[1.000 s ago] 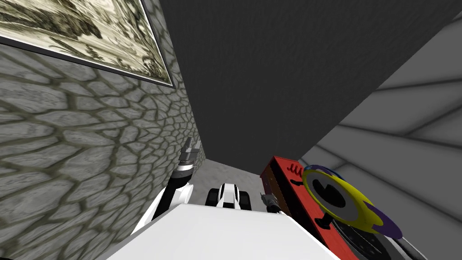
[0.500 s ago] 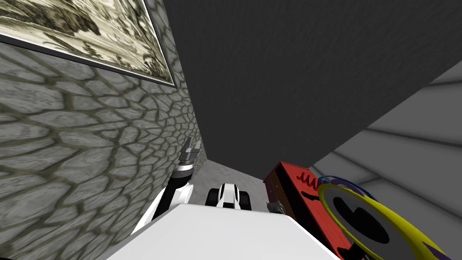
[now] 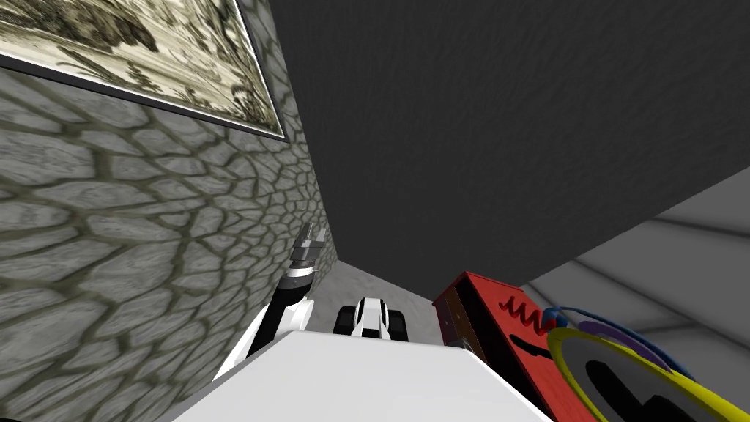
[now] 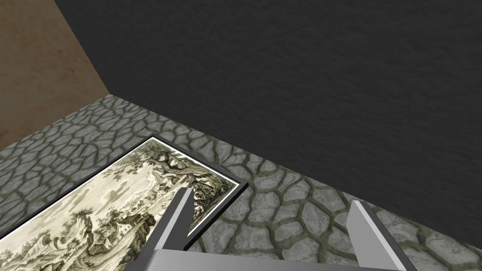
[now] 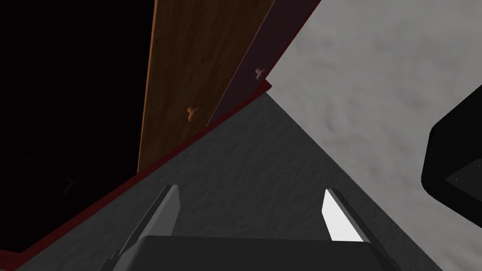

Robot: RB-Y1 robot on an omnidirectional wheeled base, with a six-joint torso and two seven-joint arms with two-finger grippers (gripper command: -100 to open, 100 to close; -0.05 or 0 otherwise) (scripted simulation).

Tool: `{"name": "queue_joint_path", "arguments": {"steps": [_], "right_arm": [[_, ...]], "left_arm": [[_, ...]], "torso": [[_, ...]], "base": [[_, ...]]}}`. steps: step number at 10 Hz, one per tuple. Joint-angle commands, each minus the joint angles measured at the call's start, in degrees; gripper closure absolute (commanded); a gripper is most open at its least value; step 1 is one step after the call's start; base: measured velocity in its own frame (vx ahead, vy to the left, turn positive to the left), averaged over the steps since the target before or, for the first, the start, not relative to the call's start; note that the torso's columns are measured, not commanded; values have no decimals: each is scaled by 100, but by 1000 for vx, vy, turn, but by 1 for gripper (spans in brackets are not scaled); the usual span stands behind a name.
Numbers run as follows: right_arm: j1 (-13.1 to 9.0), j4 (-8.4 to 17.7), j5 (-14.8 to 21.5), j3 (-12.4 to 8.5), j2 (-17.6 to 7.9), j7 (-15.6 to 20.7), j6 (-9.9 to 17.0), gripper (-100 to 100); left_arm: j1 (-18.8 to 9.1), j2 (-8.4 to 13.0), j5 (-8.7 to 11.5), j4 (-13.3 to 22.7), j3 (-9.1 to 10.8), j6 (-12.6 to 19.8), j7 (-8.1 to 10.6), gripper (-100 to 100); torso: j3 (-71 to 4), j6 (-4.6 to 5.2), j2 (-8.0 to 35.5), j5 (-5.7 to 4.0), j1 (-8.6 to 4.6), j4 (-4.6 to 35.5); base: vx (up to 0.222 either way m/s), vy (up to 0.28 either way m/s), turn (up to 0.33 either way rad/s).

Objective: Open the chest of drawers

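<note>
The chest of drawers (image 3: 513,333) is a red-framed cabinet low on my right, close to my base. The right wrist view looks along its front: a brown drawer front (image 5: 188,70) with a small knob (image 5: 192,112), and beyond it a purplish drawer with its own knob (image 5: 259,72). Both drawer fronts lie flush in the red frame. My right gripper (image 5: 252,211) is open and empty, short of the brown drawer's knob and off to its side, over grey floor. My left gripper (image 3: 311,238) is raised beside the stone wall, open (image 4: 275,221).
A stone wall (image 3: 146,242) with a framed picture (image 3: 146,51) runs close on my left, and a dark grey wall (image 3: 476,132) stands ahead. A yellow and purple ring-shaped object (image 3: 630,366) lies on the chest's top. Grey floor (image 3: 381,282) lies between the walls and the chest.
My view has swung, so the chest and the ring on it now sit lower and further right. My right gripper has shifted right and down along the chest's front. The left arm is unchanged.
</note>
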Motion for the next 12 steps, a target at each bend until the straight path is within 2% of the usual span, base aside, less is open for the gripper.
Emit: {"name": "queue_joint_path", "arguments": {"steps": [1,2,3,4,5,7,9,11,12], "right_arm": [[-34,403,226,81,-86,104,222,-100],[-34,403,226,81,-86,104,222,-100],[-85,571,405,150,-149,192,405,-100],[-85,696,405,150,-149,192,405,-100],[-132,873,573,214,-212,276,577,-100],[-132,990,573,214,-212,276,577,-100],[-217,1458,873,330,-336,425,884,-100],[-217,1495,873,330,-336,425,884,-100],[-253,1711,1004,380,-397,490,1016,-100]], "left_arm": [[0,0,0,0,0,0,0,0],[0,0,0,0,0,0,0,0],[-1,0,0,0,0,0,0,0],[-1,0,0,0,0,0,0,0],[-1,0,0,0,0,0,0,0],[0,0,0,0,0,0,0,0],[-1,0,0,0,0,0,0,0],[0,0,0,0,0,0,0,0],[0,0,0,0,0,0,0,0]], "torso": [[7,-3,8,0,1,4],[12,0,17,0,-4,6],[18,-1,25,-2,-6,8],[11,-5,13,-2,-5,7],[5,-2,5,-1,-4,3],[1,-1,0,-1,-3,1],[12,-4,15,0,-1,7],[2,-1,1,-1,-5,1],[12,0,18,-2,-6,6]], "base": [[79,1,68],[37,-6,-9],[58,-6,98],[66,-6,88],[98,-7,111],[64,-3,30],[82,5,125],[68,-5,28],[46,-3,105]]}}
